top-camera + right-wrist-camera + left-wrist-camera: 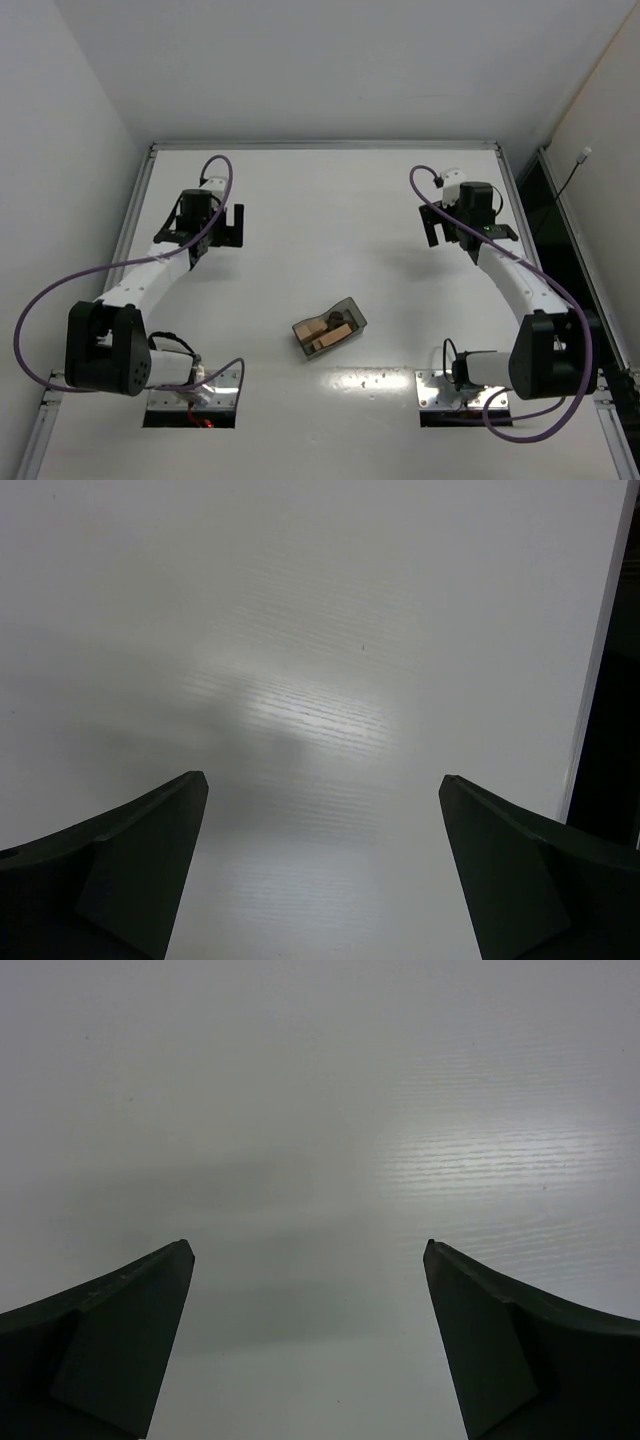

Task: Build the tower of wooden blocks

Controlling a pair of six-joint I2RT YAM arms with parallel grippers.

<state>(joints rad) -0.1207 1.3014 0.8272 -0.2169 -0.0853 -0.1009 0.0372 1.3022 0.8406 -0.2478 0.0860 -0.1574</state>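
Note:
Several wooden blocks [327, 330], light tan with a darker piece, lie jumbled inside a translucent grey plastic bin [350, 309] near the table's front middle. No stack stands on the table. My left gripper [227, 226] is open and empty, far to the back left of the bin. In the left wrist view the left gripper [308, 1250] shows only bare white table between its fingers. My right gripper [436, 226] is open and empty, far to the back right of the bin. The right wrist view shows the right gripper [322, 778] over bare table.
The white table [330, 210] has a raised metal rim at the back and sides. Its right edge [600, 660] shows in the right wrist view, with a dark gap beyond. Purple cables loop from both arms. Two base plates sit at the near edge.

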